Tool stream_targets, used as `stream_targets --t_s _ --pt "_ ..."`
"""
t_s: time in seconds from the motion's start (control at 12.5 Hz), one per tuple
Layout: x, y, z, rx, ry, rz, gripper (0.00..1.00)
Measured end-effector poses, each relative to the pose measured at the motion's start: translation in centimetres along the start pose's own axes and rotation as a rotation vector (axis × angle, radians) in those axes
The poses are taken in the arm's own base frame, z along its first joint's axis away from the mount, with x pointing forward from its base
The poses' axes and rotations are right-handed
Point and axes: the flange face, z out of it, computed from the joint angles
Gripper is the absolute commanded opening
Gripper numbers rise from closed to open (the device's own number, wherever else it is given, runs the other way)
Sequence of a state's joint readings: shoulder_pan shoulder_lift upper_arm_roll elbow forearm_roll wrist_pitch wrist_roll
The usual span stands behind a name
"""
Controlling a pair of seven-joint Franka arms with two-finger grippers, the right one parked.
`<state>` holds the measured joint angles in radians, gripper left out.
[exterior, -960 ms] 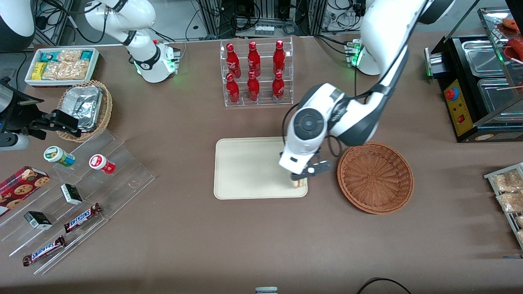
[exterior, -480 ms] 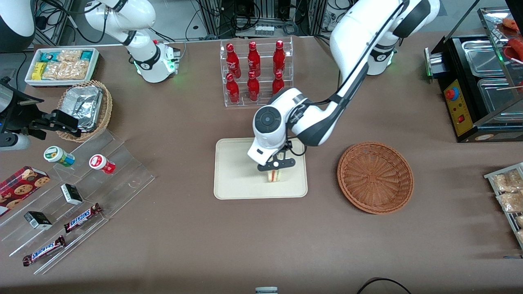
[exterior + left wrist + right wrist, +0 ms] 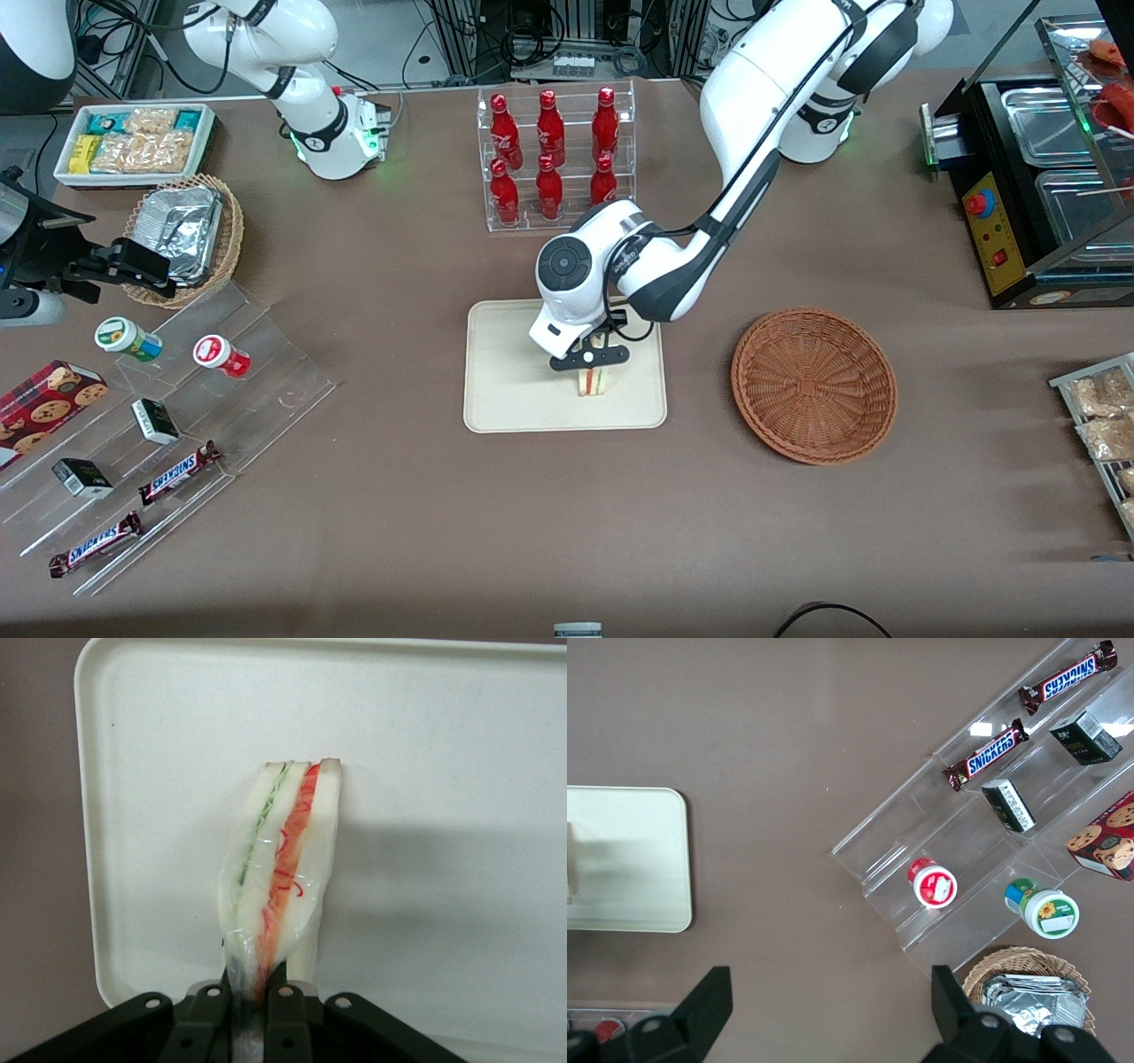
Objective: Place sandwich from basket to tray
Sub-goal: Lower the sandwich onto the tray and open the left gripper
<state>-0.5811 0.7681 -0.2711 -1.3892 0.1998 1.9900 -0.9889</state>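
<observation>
The sandwich (image 3: 592,382) (image 3: 282,868), a pale wedge with red and green filling, hangs over the cream tray (image 3: 509,390) (image 3: 443,771). My left gripper (image 3: 588,358) (image 3: 258,1010) is shut on its wrapped end, directly above the tray. Whether the sandwich touches the tray surface I cannot tell. The reddish-brown basket (image 3: 813,385) stands beside the tray, toward the working arm's end, with nothing in it.
A clear rack of red bottles (image 3: 554,159) stands farther from the front camera than the tray. Toward the parked arm's end are a tan basket with foil (image 3: 183,235), a white snack bin (image 3: 133,142) and an acrylic step display (image 3: 168,425). Metal trays (image 3: 1054,151) sit at the working arm's end.
My gripper carried the sandwich from the tray's basket-side edge over the tray's middle, then lowered and shifted slightly farther toward the parked arm's end. The basket holds nothing throughout.
</observation>
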Motion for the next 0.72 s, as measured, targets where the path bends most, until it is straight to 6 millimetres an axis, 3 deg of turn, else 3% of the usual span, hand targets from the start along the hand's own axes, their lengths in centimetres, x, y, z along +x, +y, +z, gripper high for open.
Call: stream_targets --t_s 0.24,0.4,0.56,0.72 --pt "0.2 0.1 -0.4 -0.005 0.007 -0.001 1.00" --pt "0.8 0.0 -1.7 -0.022 0.024 -0.012 1.00" --pt "1.5 -0.9 -5.5 -0.034 0.050 -0.033 1.00" --pt "1.7 -3.3 -11.2 -0.028 0.060 -0.089 1.00"
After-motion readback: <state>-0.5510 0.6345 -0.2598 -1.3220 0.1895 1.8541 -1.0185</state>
